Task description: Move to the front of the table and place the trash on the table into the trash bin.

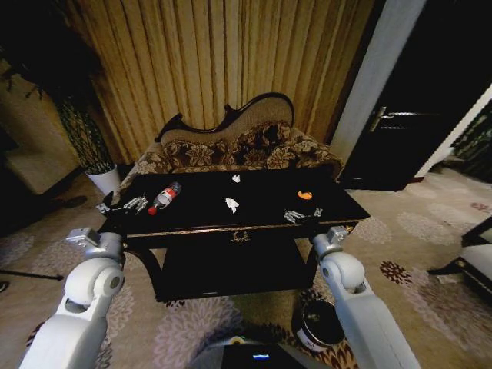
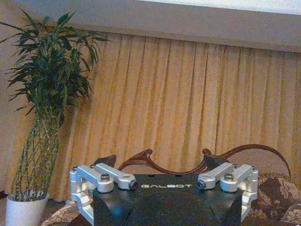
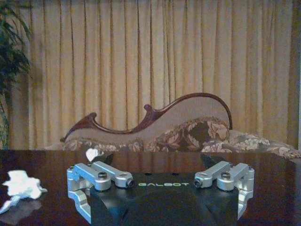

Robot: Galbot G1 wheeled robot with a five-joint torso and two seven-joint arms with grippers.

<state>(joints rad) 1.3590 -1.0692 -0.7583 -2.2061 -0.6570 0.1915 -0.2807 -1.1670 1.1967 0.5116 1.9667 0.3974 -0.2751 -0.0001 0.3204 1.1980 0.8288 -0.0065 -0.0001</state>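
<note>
"GALBOT" on both grippers (open) — bottle (image 1: 164, 197) untouched.

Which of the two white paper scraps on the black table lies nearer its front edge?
The larger crumpled scrap at mid-table; the smaller scrap lies farther back toward the sofa.

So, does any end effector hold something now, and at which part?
Nothing is held. The left end effector and right end effector are both open over the table's front edge.
</note>
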